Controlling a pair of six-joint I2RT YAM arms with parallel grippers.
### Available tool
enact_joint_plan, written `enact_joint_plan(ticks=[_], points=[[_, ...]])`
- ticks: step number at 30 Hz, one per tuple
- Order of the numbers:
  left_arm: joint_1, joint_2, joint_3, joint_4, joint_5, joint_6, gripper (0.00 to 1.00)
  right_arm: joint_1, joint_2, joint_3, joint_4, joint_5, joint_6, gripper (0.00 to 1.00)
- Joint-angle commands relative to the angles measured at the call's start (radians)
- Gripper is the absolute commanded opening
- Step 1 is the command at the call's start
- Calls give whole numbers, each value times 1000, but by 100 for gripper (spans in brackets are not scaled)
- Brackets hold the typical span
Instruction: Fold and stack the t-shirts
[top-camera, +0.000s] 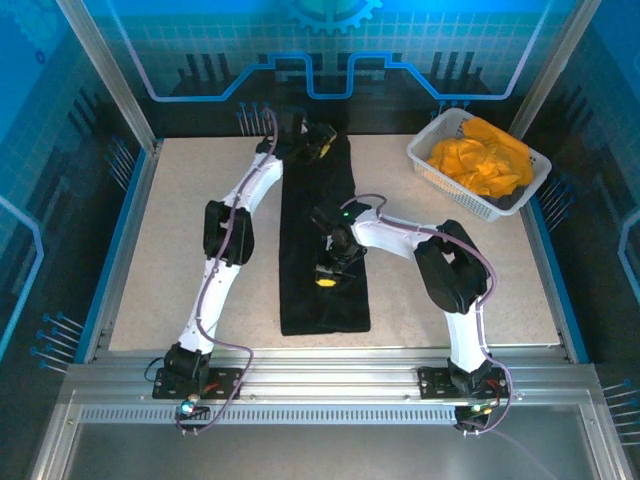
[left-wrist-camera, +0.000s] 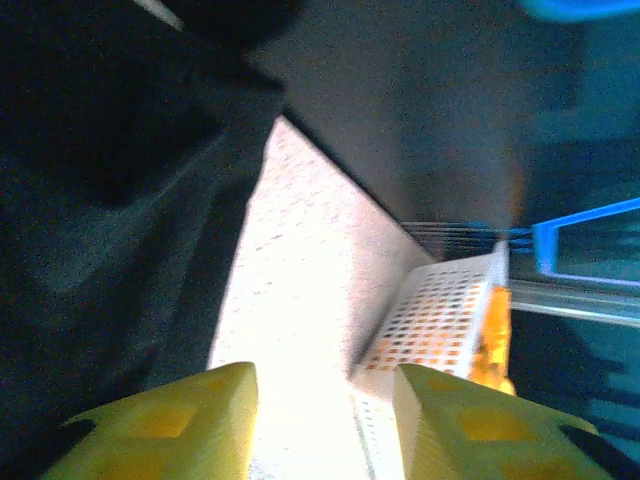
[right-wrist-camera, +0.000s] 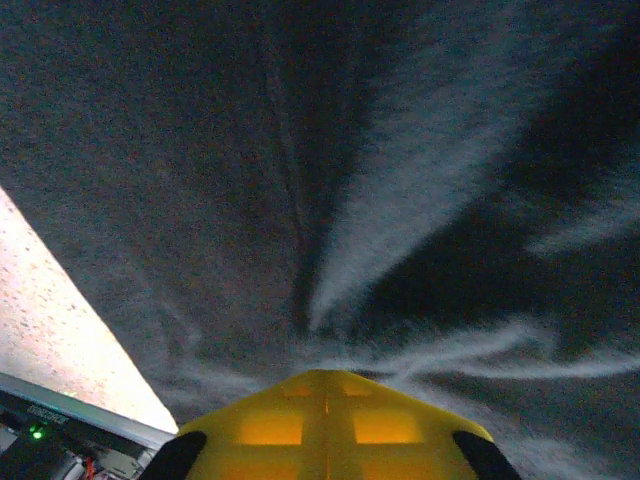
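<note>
Over black t-shirt (top-camera: 305, 245) mid-strip with right gripper (top-camera: 328, 282), nearly shut, empty; long axis runs through it to left gripper (left-wrist-camera: 325, 385), jaws apart, empty.

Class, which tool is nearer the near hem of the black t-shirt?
Right. The right tool sits over the middle of the black t-shirt, while the left tool is at its far end.

No legible text, no labels or numbers — nothing readable
</note>
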Motion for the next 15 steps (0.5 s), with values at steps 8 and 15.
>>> enact_joint_plan(ticks=[8,15], points=[[-13,-854,-954,-199,-33,106,44,-99,-466,-400,-14,74,-1,37],[-73,-1200,-1590,-437,96,170,49,-2,-416,-504,-53,69,-80,45]])
